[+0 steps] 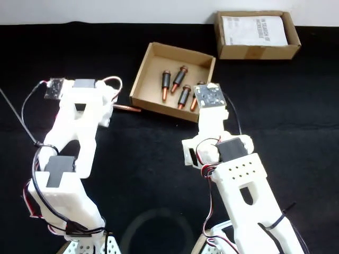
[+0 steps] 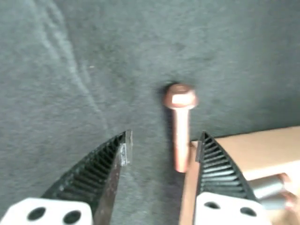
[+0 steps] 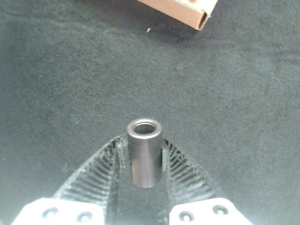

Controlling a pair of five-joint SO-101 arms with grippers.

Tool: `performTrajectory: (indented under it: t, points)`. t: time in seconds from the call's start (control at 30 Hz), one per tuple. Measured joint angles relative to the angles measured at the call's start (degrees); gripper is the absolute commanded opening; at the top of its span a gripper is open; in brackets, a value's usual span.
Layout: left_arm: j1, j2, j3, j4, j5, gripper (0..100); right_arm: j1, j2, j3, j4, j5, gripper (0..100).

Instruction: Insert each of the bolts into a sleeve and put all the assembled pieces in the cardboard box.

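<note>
Copper-coloured bolt [image 2: 179,126] lies flat on the black tabletop [image 1: 153,164], just left of the cardboard box's [image 1: 140,74] near-left corner. Rigid, probably light. The smooth shank may roll or slip, so best taken across mid-shank, below the flanged head. Left tool [image 2: 165,138] spread apart around the shank end, bolt nearer one finger; left arm stretched forward, low. Right tool [image 3: 144,145] clamped on a grey metal sleeve [image 3: 145,157], hard and slick, gripped by its sides, bore end exposed. Right arm reaches to the box's near edge. Four assembled pieces [image 1: 179,78] in the box.
</note>
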Motion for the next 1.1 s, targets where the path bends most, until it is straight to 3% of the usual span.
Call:
performTrajectory:
  t: [0.73, 0.8, 0.9, 1.1]
  points:
    - [0.4, 8.6, -0.4, -13.8, 0.0, 23, 0.0, 0.0, 0.1, 0.9, 0.0, 0.6]
    - [0.4, 10.2, -1.5, -13.9, 0.0, 17, 0.0, 0.0, 0.1, 0.9, 0.0, 0.6]
    - [0.5, 12.6, -4.7, -12.9, -2.5, 0, 0.0, 0.0, 0.1, 0.9, 0.0, 0.6]
    - [0.5, 17.7, -14.2, -4.5, -6.8, 1, 0.0, 0.0, 0.1, 1.3, 0.0, 0.6]
